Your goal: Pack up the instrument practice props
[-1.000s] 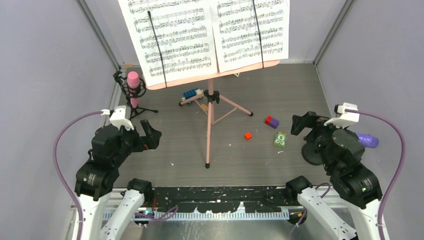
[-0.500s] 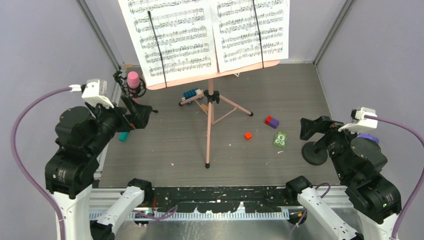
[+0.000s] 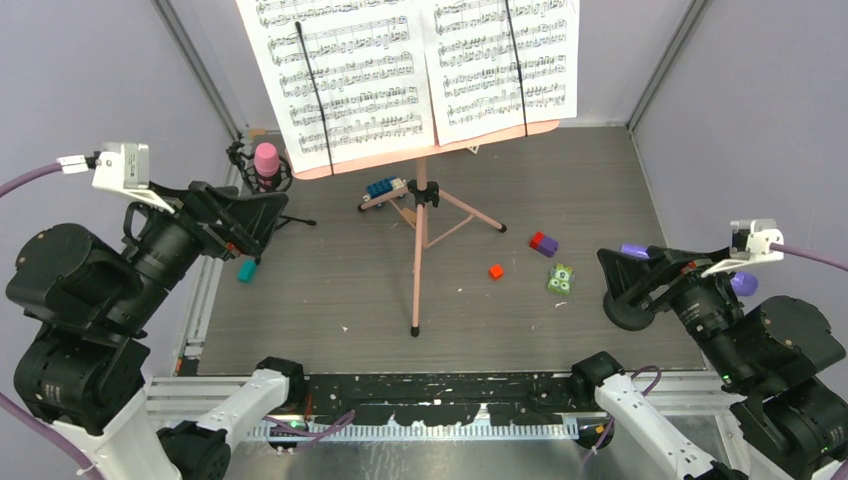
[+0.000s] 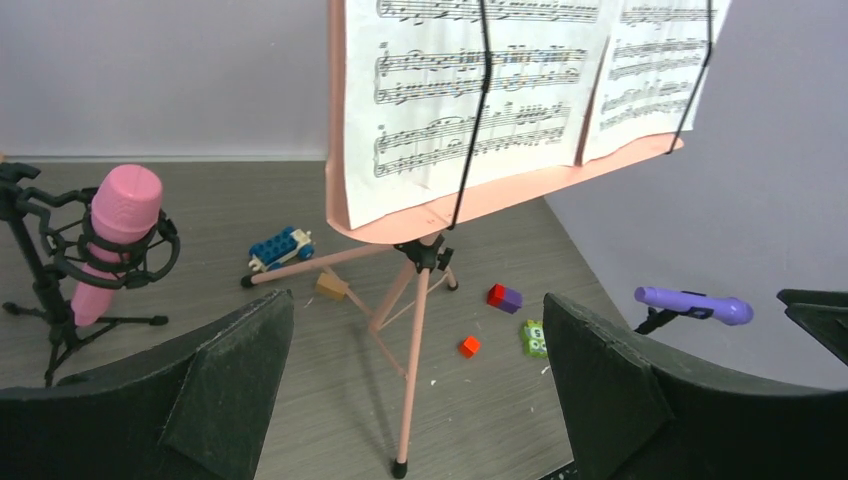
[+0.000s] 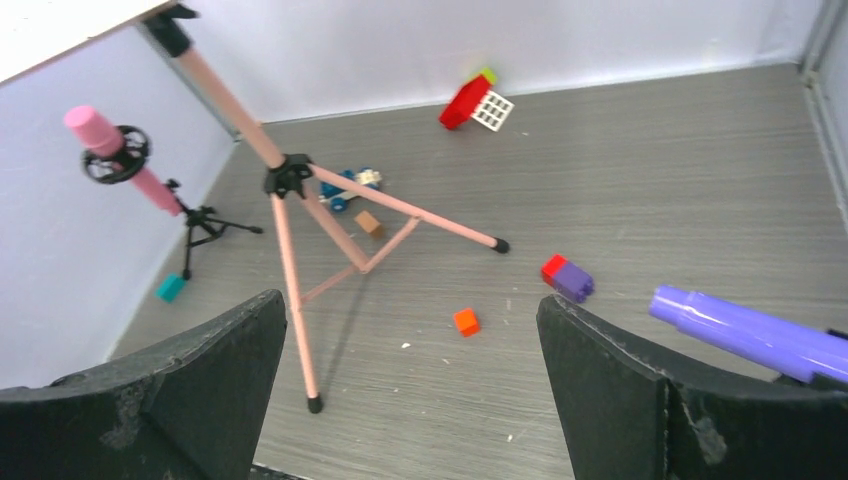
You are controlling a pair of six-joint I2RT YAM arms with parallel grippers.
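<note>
Pink music stand (image 3: pixel 418 260) upright, sheet-music pages (image 3: pixel 400 70) on it.
Both arms' jaws stand wide open and empty; pink microphone (image 3: pixel 266 160) left, purple microphone (image 4: pixel 695 303) right.

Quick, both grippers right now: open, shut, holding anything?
Left gripper: open, holding nothing.
Right gripper: open, holding nothing.

Pink rack (image 3: pixel 419 250) upright at centre, two white pages (image 3: pixel 350 90) on it. Pink microphone (image 3: pixel 266 162) mounted upper left; purple microphone (image 3: pixel 634 251) at right.
</note>
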